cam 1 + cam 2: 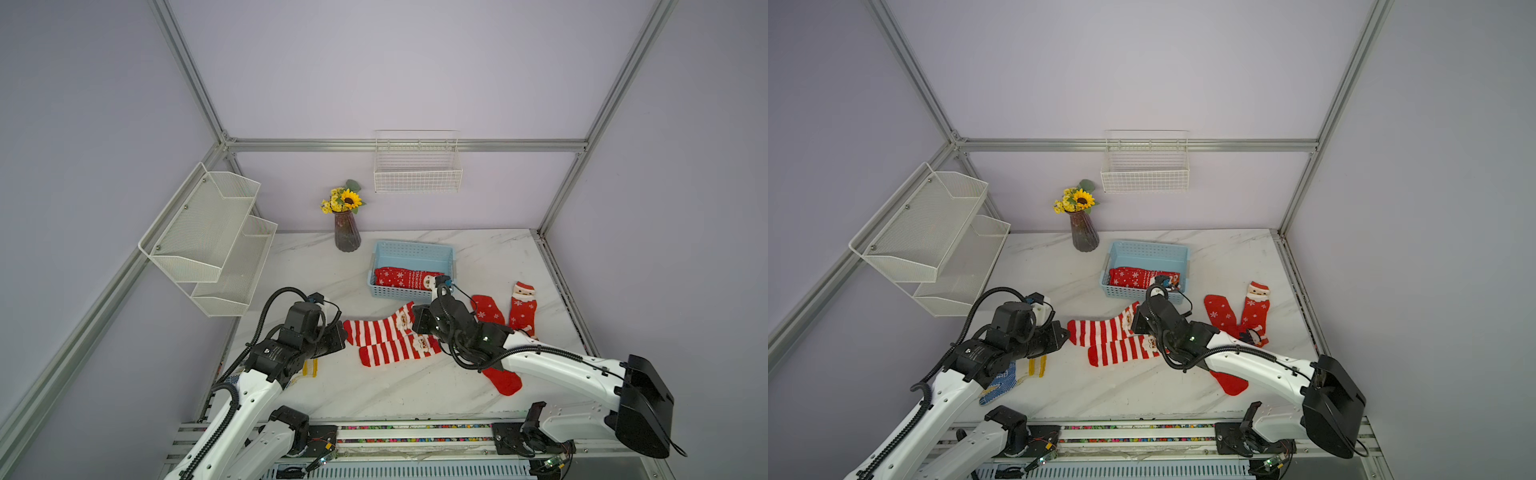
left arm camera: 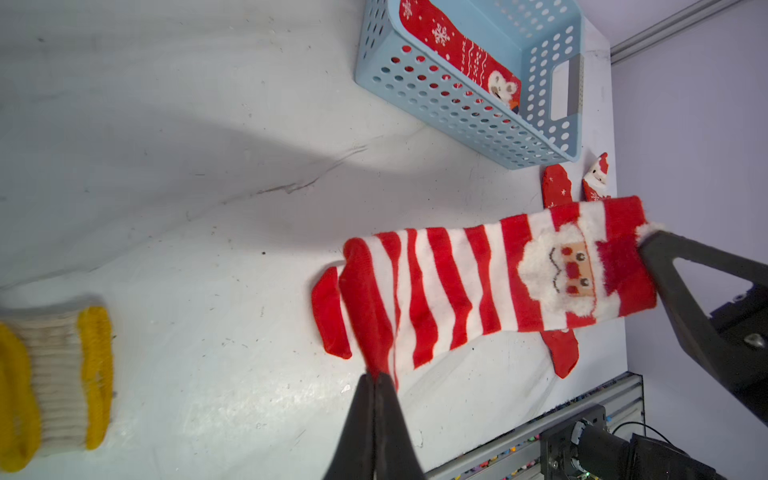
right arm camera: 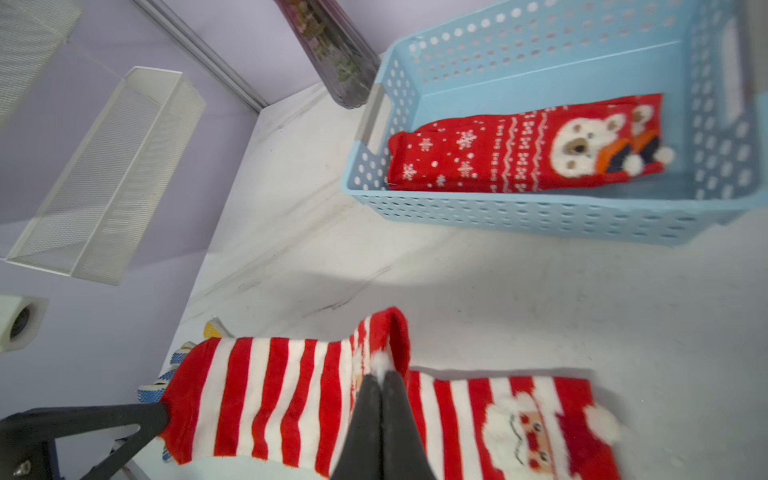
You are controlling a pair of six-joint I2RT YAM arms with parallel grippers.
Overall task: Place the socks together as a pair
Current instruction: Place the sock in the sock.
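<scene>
- Your left gripper [image 2: 375,377] has its jaws pressed together, pinching the red toe end of the held striped Santa sock [image 2: 449,282].
- Your right gripper [image 3: 382,376] is squeezed tight too, nipping the fluffy white pompom at that same sock's cuff, so the sock is stretched between your two grippers. The cuff end is spread flat at the right jaws.
- The second striped Santa sock [image 3: 469,419] lies flat on the marble tabletop [image 1: 415,390]. It's just beside the held one on the robot-base side, with its Santa face right next to your right jaws. The two overlap a little in both top views.
- Just past your right jaws, away from the base, sits the blue basket [image 3: 540,216]. There's a red snowflake sock with a polar bear [image 3: 498,153] lying inside, along the wall nearest the jaws.
- Out beyond the right gripper, away from the left one, a red snowflake sock [image 1: 488,309] and a Santa-cuffed red sock [image 1: 523,307] lie close together on the tabletop.
- A plain-looking red sock [image 1: 505,382] pokes out from under your right arm.
- Behind the left jaws, under that arm, there's the glove with yellow cuff [image 2: 54,374].
- A vase of sunflowers [image 1: 347,237] stands well beyond both grippers at the back wall.
</scene>
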